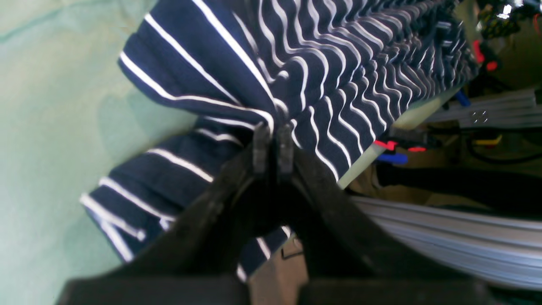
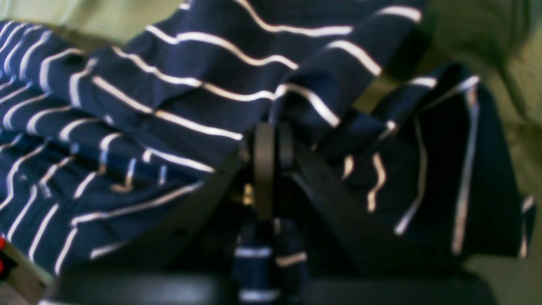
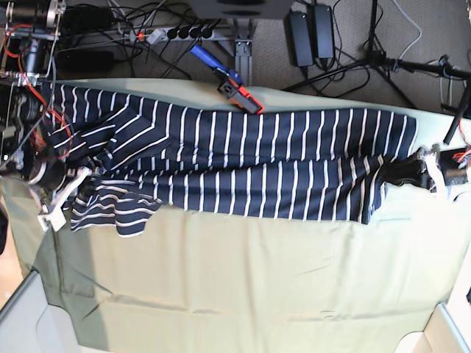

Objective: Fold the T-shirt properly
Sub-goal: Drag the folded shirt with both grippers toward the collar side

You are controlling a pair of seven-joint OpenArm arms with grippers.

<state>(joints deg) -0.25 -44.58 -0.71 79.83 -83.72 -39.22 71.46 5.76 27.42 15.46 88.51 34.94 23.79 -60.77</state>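
The navy T-shirt (image 3: 243, 158) with thin white stripes lies stretched across the far half of the olive-green cloth (image 3: 250, 279), its length folded over on itself. At the shirt's right end my left gripper (image 3: 397, 175) is shut on a pinch of striped fabric (image 1: 275, 114). In the left wrist view its fingertips (image 1: 273, 140) press together with fabric bunched above them. My right gripper (image 3: 82, 184) is shut on the shirt's left end, where a sleeve (image 3: 118, 213) hangs loose. The right wrist view shows that gripper (image 2: 271, 140) shut on striped cloth (image 2: 211, 89).
A blue and red clamp (image 3: 232, 84) sits at the table's far edge. Cables, power bricks and stand legs (image 3: 316, 33) lie on the floor beyond. The near half of the green cloth is bare. The table edge runs close to both grippers.
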